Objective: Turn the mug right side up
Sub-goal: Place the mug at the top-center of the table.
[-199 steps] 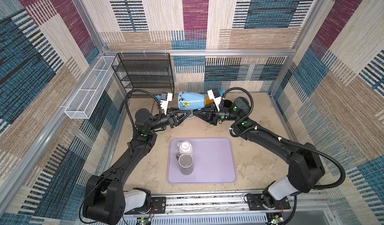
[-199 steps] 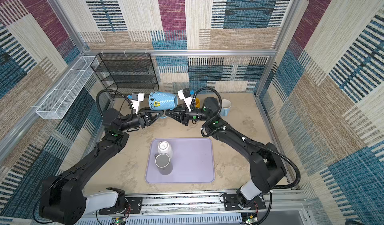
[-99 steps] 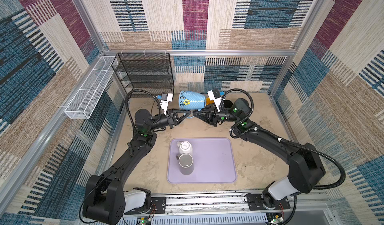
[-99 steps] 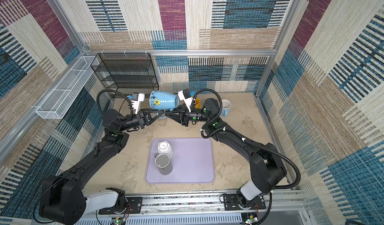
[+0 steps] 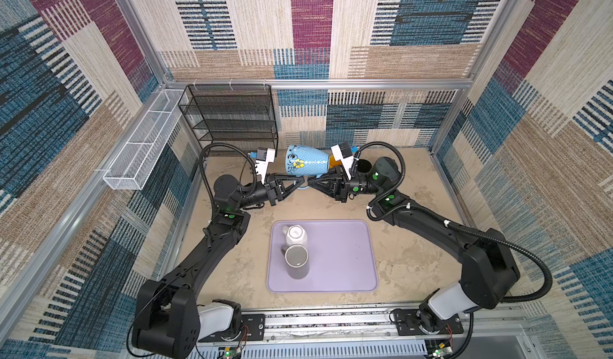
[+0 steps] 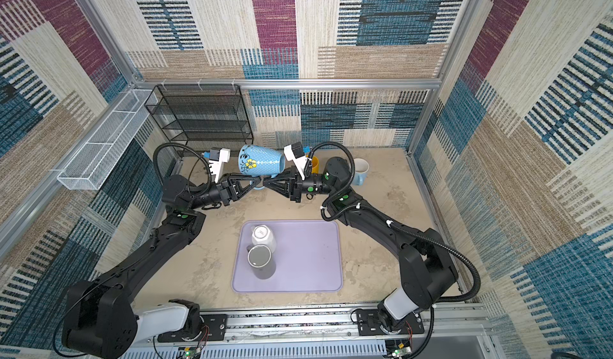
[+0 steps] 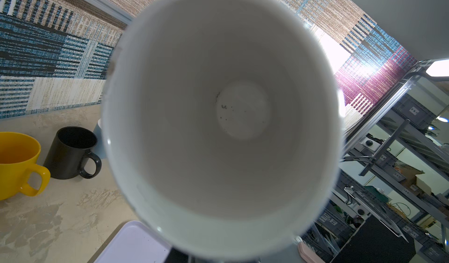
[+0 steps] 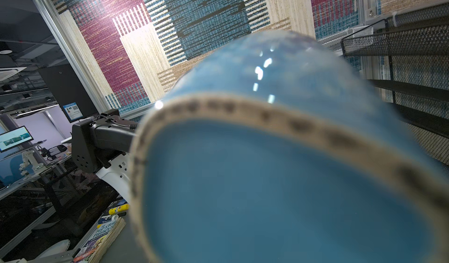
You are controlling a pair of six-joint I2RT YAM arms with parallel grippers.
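Top views both give me the sandy table (image 5: pixel 414 181) walled in by patterned panels, with a black mesh rack (image 5: pixel 232 115) at the back and a white wire basket (image 5: pixel 142 151) hung along the side wall. My left arm (image 5: pixel 212 251) and right arm (image 5: pixel 431 228) reach in from the near rail and meet nose to nose in front of the rack.

A lilac tray (image 5: pixel 341 257) lies on the table between the arms, nearer the rail. On it stand a white cup (image 5: pixel 295 234), base up, and a grey cup (image 5: pixel 296 261) touching it.

Up in the air above the table, just behind the two gripper tips, the blue flowered mug (image 5: pixel 306 161) lies on its side, handle (image 5: pixel 300 188) hanging down. Its mouth faces my left arm, so the left wrist view looks straight into the white inside (image 7: pixel 218 103). Its base fills the right wrist view (image 8: pixel 267 188), blurred.

The right gripper (image 5: pixel 311 183) is clenched on the handle. The left gripper (image 5: pixel 298 184) has its jaws drawn together on the same handle, as far as the top views let me see.

Behind the right arm, upright on the table, stand a pale cup (image 6: pixel 360 171), a black cup (image 7: pixel 71 152) and a yellow cup (image 7: pixel 14 162).
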